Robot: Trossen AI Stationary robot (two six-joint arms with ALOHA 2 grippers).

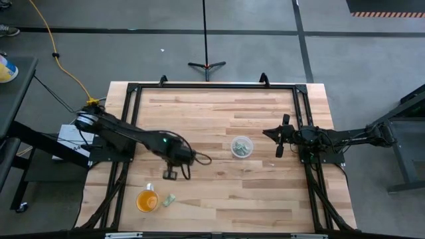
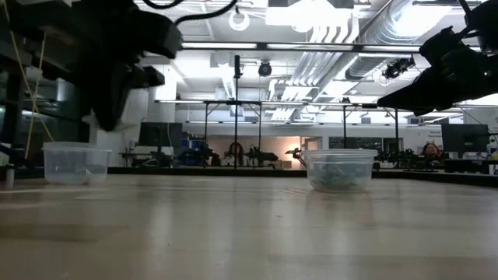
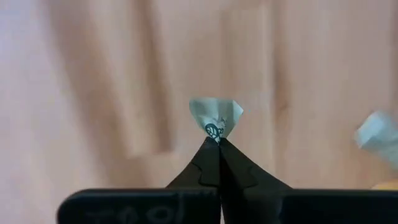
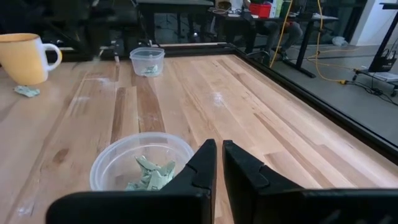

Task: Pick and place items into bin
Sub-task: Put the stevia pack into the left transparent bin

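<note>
My left gripper (image 1: 170,174) hangs over the table's near-left part, shut on one pale green-and-silvery scrap (image 3: 215,117). A second scrap (image 1: 169,199) lies flat on the wood beside the orange cup (image 1: 147,200); the left wrist view shows this scrap (image 3: 379,133) too. The clear round bin (image 1: 242,147) stands mid-table with several scraps (image 4: 151,172) inside. My right gripper (image 4: 219,163) waits just right of the bin (image 4: 140,160), its fingers shut but for a thin slit, touching nothing. My left gripper pinches the scrap's crumpled lower corner (image 3: 214,132) between its two fingertips, coming from above and pointing down. The rest of the scrap sticks out past the tips. The low view shows the gripper (image 2: 115,109) well above the tabletop, so the scrap is lifted clear.
A second, smaller clear tub (image 4: 147,61) stands beyond the bin toward the table's left, and the low view shows the tub (image 2: 75,162) too; in the high view the left arm hides it. A black frame (image 1: 212,86) rims the table. Bare wood lies between cup and bin.
</note>
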